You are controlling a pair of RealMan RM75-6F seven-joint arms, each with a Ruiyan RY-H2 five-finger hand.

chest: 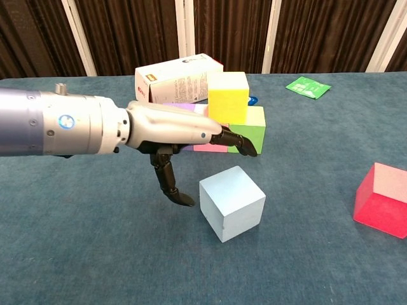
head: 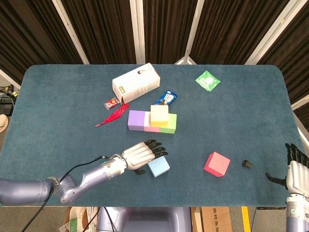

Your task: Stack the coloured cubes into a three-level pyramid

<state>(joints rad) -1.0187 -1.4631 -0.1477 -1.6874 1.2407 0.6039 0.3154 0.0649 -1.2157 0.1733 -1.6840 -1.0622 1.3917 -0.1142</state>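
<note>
One light-blue cube under my spread, empty left hand; closing off-centre may skid it into the stack.

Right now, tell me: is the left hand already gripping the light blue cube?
No. The left hand hovers open over the light blue cube, thumb beside it, with no grip.

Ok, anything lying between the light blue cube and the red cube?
No. In the head view, only bare table separates the light blue cube from the red cube.

Lab-like test room: blue-clothed table before dark curtains.
</note>
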